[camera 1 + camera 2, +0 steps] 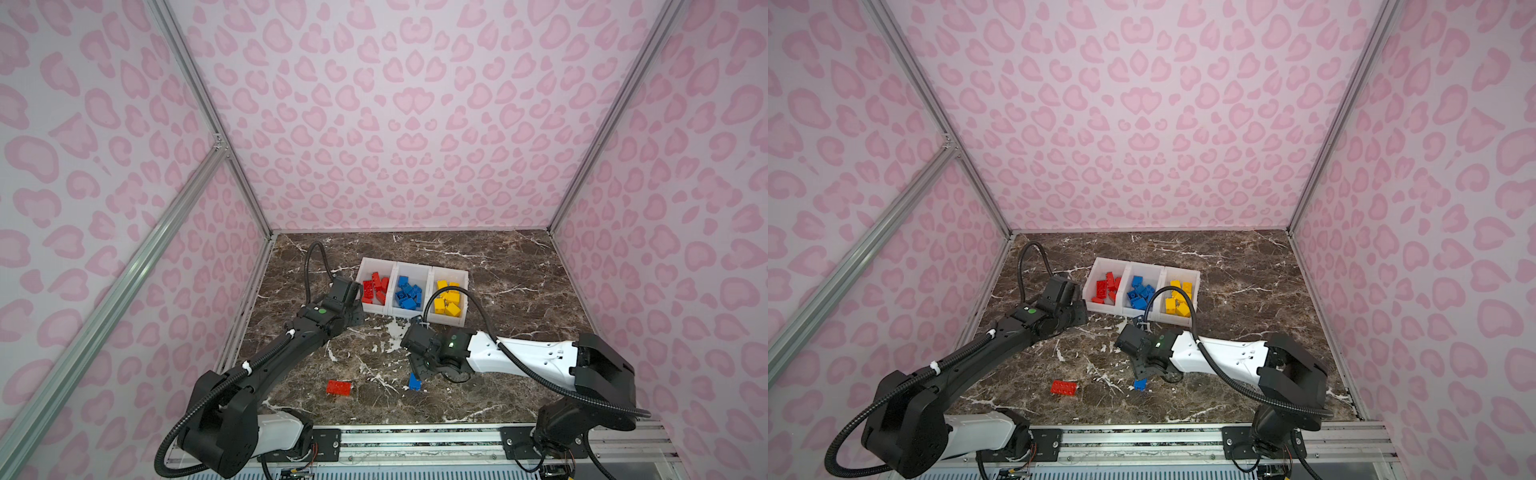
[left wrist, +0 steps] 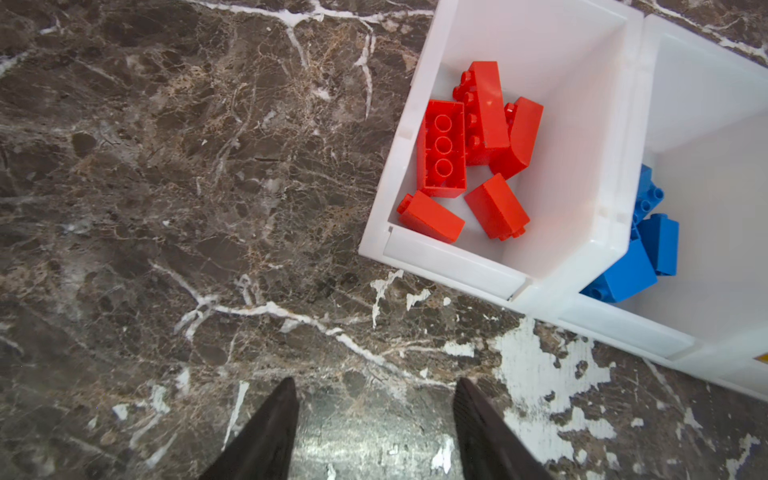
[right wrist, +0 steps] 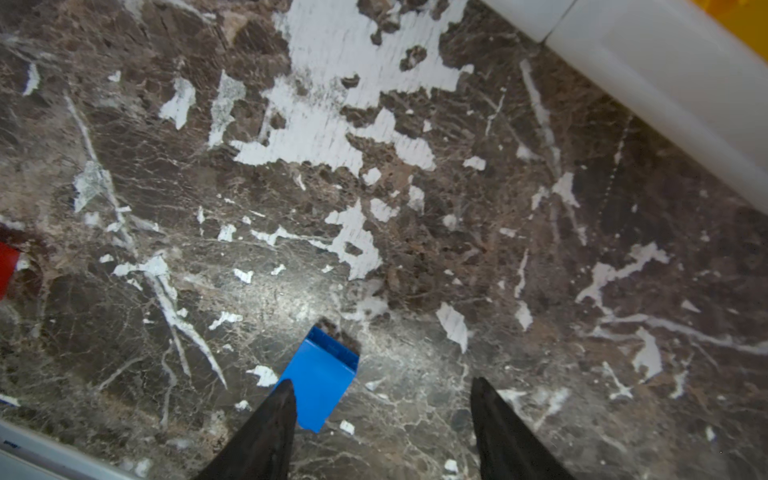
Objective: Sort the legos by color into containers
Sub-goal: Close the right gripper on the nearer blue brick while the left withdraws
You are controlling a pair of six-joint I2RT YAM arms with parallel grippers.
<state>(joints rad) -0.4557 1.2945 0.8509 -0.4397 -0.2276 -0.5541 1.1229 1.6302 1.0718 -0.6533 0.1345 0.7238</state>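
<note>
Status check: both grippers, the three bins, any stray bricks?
Left gripper: open, empty.
Right gripper: open, nothing gripped.
Small blue plastic brick: unsorted, loose beside one right fingertip.
Oblong red studded brick: unsorted, lying on the marble table.
Left white plastic bin: holds only red bricks.
Middle white bin: only blue bricks.
Right white bin: only yellow bricks.

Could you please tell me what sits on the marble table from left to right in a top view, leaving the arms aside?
loose red oblong plastic brick → white plastic bin of red bricks → white plastic bin of blue bricks → white plastic bin of yellow bricks
</note>
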